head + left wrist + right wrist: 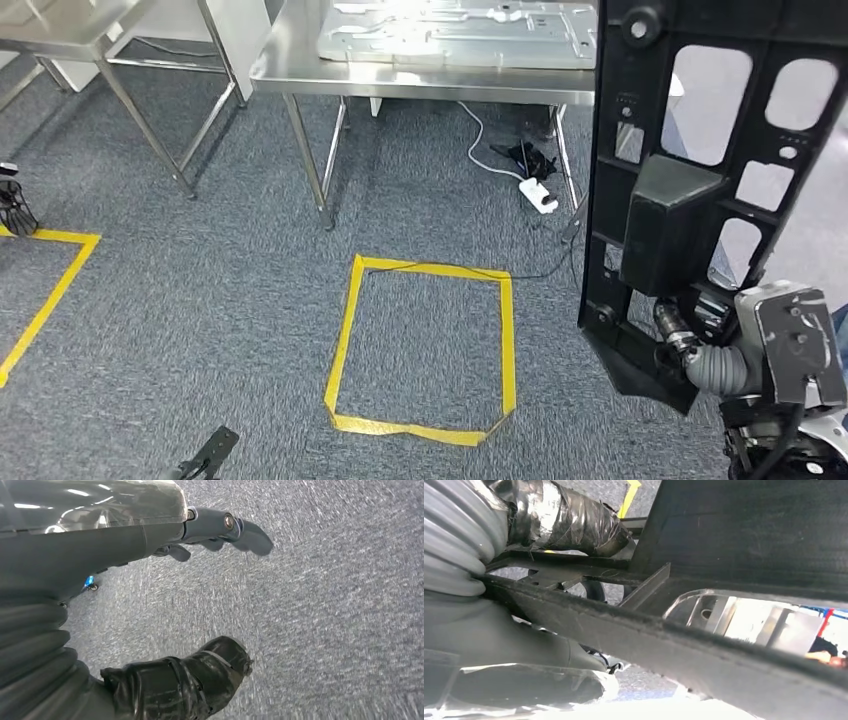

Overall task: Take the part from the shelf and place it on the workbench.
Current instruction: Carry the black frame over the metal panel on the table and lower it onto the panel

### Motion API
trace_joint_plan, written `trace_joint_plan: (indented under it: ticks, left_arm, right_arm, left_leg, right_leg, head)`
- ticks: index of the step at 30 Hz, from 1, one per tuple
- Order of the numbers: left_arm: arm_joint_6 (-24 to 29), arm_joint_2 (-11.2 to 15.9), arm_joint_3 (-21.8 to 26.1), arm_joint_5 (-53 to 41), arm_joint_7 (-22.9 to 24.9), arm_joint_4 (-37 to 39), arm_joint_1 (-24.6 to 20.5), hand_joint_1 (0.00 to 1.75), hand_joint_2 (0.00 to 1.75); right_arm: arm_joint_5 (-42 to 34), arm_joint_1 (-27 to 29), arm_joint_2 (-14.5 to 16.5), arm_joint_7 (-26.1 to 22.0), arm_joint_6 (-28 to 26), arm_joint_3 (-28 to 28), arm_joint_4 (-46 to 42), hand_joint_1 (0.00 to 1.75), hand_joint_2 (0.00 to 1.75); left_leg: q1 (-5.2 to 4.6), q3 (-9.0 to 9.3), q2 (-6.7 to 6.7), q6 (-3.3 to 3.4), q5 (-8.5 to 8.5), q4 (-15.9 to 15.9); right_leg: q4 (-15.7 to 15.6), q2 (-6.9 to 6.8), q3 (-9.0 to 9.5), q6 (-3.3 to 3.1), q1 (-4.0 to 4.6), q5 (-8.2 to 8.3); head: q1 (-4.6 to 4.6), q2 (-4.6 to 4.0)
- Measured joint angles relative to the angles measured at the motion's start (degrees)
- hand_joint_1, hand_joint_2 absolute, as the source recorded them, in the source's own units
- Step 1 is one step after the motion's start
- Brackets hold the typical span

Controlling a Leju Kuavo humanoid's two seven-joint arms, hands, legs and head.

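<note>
While the right hand (735, 365) sits low at the right side of the head view, it holds a big black part (690, 190) by its bottom end. Its fingers (569, 520) are wrapped tight on the black frame of the part, and the wrist view shows this up close. The part stands up tall and has many window-like holes in it, with a black box shape on its front. It is up in the air, in front of the right end of the table.

The left hand (215, 527) hangs over the grey carpet (325, 605). Its fingers are spread apart and it holds nothing.

A little farther out, a square of yellow tape (425, 345) is stuck on the carpet. More yellow tape (45, 285) lies at the left.

Past the square, a white power strip (538, 195) and its cord lie on the floor under a shiny metal table (300, 75). A flat pale metal sheet (455, 35) lies on that table. Another metal table (60, 40) stands at the far left.
</note>
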Motion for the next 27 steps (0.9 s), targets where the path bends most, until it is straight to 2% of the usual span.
trace_joint_plan:
  ticks: [2, 3, 5, 6, 7, 8, 9, 10, 11, 12, 13, 17, 18, 19, 21, 22, 23, 24, 25, 26, 27]
  left_arm:
    - [0.0, -0.1, 0.0, 0.0, 0.0, 0.0, 0.0, 0.00, 1.75]
    - [0.0, -0.1, 0.0, 0.0, 0.0, 0.0, 0.0, 0.00, 1.75]
    - [0.0, -0.1, 0.0, 0.0, -0.1, 0.0, -0.1, 0.00, 1.75]
    - [0.0, -0.1, 0.0, 0.0, -0.1, 0.0, 0.0, 0.00, 1.75]
    - [0.0, 0.0, 0.0, 0.0, -0.1, 0.0, 0.1, 0.00, 1.75]
    - [0.0, 0.0, 0.0, 0.0, -0.1, 0.0, 0.2, 0.00, 1.75]
    - [0.0, 0.0, 0.0, 0.0, -0.1, 0.0, 0.2, 0.00, 1.75]
    - [0.0, 0.0, 0.0, 0.0, -0.1, 0.0, 0.2, 0.00, 1.75]
    - [0.0, 0.0, 0.0, 0.0, -0.1, 0.0, 0.2, 0.00, 1.75]
    - [0.0, 0.0, 0.0, 0.0, -0.1, 0.0, 0.1, 0.00, 1.75]
    - [0.0, 0.0, 0.0, 0.0, -0.1, 0.0, 0.1, 0.00, 1.75]
    - [-0.1, 0.0, 0.0, 0.0, -0.1, 0.0, 0.2, 0.00, 1.75]
    - [-0.1, 0.0, 0.0, 0.0, -0.1, 0.0, 0.2, 0.00, 1.75]
    - [-0.1, 0.0, 0.0, 0.0, -0.1, 0.0, 0.1, 0.00, 1.75]
    - [-0.1, 0.0, 0.0, 0.0, -0.2, 0.0, 0.1, 0.00, 1.75]
    - [-0.1, 0.0, 0.0, 0.0, -0.2, 0.0, 0.1, 0.00, 1.75]
    - [-0.1, 0.0, 0.1, 0.0, -0.2, 0.0, 0.2, 0.00, 1.75]
    - [-0.1, 0.0, 0.1, 0.0, -0.2, 0.0, 0.2, 0.00, 1.75]
    - [-0.1, 0.0, 0.1, 0.0, -0.2, 0.0, 0.2, 0.00, 1.75]
    - [-0.1, 0.0, 0.1, 0.0, -0.2, 0.0, 0.3, 0.00, 1.75]
    - [-0.1, -0.1, 0.1, 0.0, -0.2, 0.1, 0.2, 0.00, 1.75]
  right_arm:
    - [0.1, 0.0, 0.0, 0.0, 0.0, 0.0, -0.2, 1.75, 1.75]
    - [0.1, -0.1, 0.0, 0.0, 0.0, 0.0, -0.3, 1.75, 1.75]
    - [0.2, 0.0, 0.0, 0.0, 0.0, 0.0, -0.4, 1.75, 1.75]
    - [0.2, 0.0, 0.0, 0.1, 0.0, 0.0, -0.4, 1.75, 1.75]
    - [0.2, 0.1, 0.0, 0.1, 0.0, 0.0, -0.4, 1.75, 1.75]
    - [0.2, 0.2, 0.0, 0.2, 0.0, 0.0, -0.4, 1.75, 1.75]
    - [0.2, 0.3, 0.1, 0.2, -0.1, 0.0, -0.4, 1.75, 1.75]
    - [0.2, 0.3, 0.1, 0.2, -0.1, 0.0, -0.4, 1.75, 1.75]
    - [0.3, 0.3, 0.1, 0.2, -0.1, 0.0, -0.5, 1.75, 1.75]
    - [0.3, 0.3, 0.1, 0.2, -0.2, 0.0, -0.5, 1.75, 1.75]
    - [0.4, 0.3, 0.1, 0.2, -0.3, 0.0, -0.5, 1.75, 1.75]
    - [0.4, 0.4, 0.1, 0.2, -0.4, -0.1, -0.6, 1.75, 1.75]
    - [0.4, 0.4, 0.0, 0.2, -0.4, -0.2, -0.6, 1.75, 1.75]
    - [0.4, 0.4, 0.0, 0.2, -0.4, -0.2, -0.7, 1.75, 1.75]
    - [0.2, 0.5, 0.0, 0.2, -0.5, -0.3, -0.7, 1.75, 1.75]
    - [0.0, 0.7, 0.0, 0.2, -0.5, -0.3, -0.7, 1.75, 1.75]
    - [-0.4, 0.8, 0.0, 0.1, -0.5, -0.3, -0.6, 1.75, 1.75]
    - [-0.7, 0.9, 0.0, 0.1, -0.6, -0.4, -0.6, 1.75, 1.75]
    - [-1.1, 1.0, 0.0, 0.0, -0.6, -0.4, -0.6, 1.75, 1.75]
    - [-1.4, 1.0, 0.0, -0.1, -0.6, -0.4, -0.6, 1.75, 1.75]
    - [-1.7, 1.0, 0.0, -0.2, -0.6, -0.5, -0.6, 1.75, 1.75]
  left_leg:
    - [-0.07, -0.35, 0.18, -0.55, -0.93, 1.4]
    - [-0.06, -1.52, 0.31, -0.79, -2.04, 3.8]
    - [0.07, -5.73, 0.51, -1.18, -4.70, 11.3]
    - [0.09, -7.93, 0.55, -1.33, -5.42, 14.6]
    - [0.10, -9.30, 0.57, -1.43, -4.96, 16.1]
    - [0.12, -9.57, 0.59, -1.44, -3.47, 15.3]
    - [0.15, -8.71, 0.62, -1.39, -1.13, 12.4]
    - [0.16, -7.11, 0.66, -1.29, 1.24, 8.3]
    - [0.09, -5.52, 0.69, -1.18, 2.65, 4.9]
    - [0.01, -4.28, 0.65, -0.98, 3.37, 2.3]
    - [-0.11, -3.63, 0.60, -0.71, 3.34, 1.1]
    - [-0.11, -3.14, 0.47, 0.75, 2.66, 0.7]
    - [0.04, -2.84, 0.47, 1.11, 2.54, 0.5]
    - [0.17, -2.51, 0.47, 1.43, 2.41, 0.4]
    - [0.09, -2.14, 0.47, 1.80, 2.00, 0.4]
    - [0.01, -1.95, 0.45, 1.87, 1.77, 0.4]
    - [-0.08, -1.67, 0.43, 1.90, 1.50, 0.4]
    - [-0.16, -1.24, 0.37, 1.90, 1.19, 0.4]
    - [-0.24, -0.67, 0.30, 1.86, 0.82, 0.4]
    - [-0.24, -0.23, 0.24, 1.80, 0.42, 0.3]
    - [-0.35, 0.24, 0.18, 1.65, 0.05, 0.3]
  right_leg:
    - [-0.8, -0.07, 0.88, -0.49, -0.45, -0.04]
    - [-1.1, -0.15, 1.39, -0.75, -0.68, -0.13]
    - [-1.2, -0.29, 1.98, -1.08, -0.69, -0.58]
    - [-1.1, -0.28, 2.19, -1.13, -0.69, -0.85]
    - [-1.0, -0.26, 2.48, -1.11, -0.70, -1.17]
    - [-1.0, -0.22, 2.84, -1.05, -0.71, -1.53]
    - [-0.8, -0.18, 3.30, -0.94, -0.74, -1.94]
    - [-0.7, -0.16, 3.86, -0.77, -0.80, -2.44]
    - [-0.7, -0.16, 4.27, -0.53, -0.77, -2.87]
    - [-0.5, -0.14, 4.50, -0.20, -0.71, -3.27]
    - [-0.5, -0.13, 4.61, 0.13, -0.63, -3.54]
    - [-0.6, -0.07, 4.68, 1.24, -0.55, -4.26]
    - [0.8, -0.07, 4.12, 1.49, -0.58, -5.04]
    - [3.5, -0.07, 2.75, 1.71, -0.63, -6.31]
    - [11.7, -0.08, -1.97, 1.94, -0.68, -9.19]
    - [15.2, -0.08, -4.46, 1.95, -0.70, -9.90]
    - [16.9, -0.08, -6.11, 1.87, -0.69, -9.47]
    - [16.4, -0.07, -6.66, 1.68, -0.65, -7.86]
    - [13.4, -0.07, -5.89, 1.36, -0.55, -5.17]
    - [9.2, -0.03, -4.37, 0.90, -0.37, -2.39]
    - [5.3, 0.03, -2.88, 0.43, -0.09, -0.40]
  head:
    - [-0.06, 0.00]
    - [-0.13, 0.00]
    - [-0.27, 0.01]
    - [-0.26, 0.01]
    - [-0.27, 0.01]
    - [-0.27, 0.01]
    - [-0.27, 0.01]
    - [-0.25, 0.00]
    - [-0.22, 0.00]
    - [-0.25, 0.00]
    - [-0.20, 0.00]
    - [0.00, 0.01]
    - [0.21, 0.01]
    - [0.41, 0.01]
    - [0.78, 0.00]
    - [0.79, 0.00]
    - [0.79, 0.00]
    - [0.79, 0.00]
    - [0.80, 0.00]
    - [0.80, 0.00]
    - [0.75, 0.00]
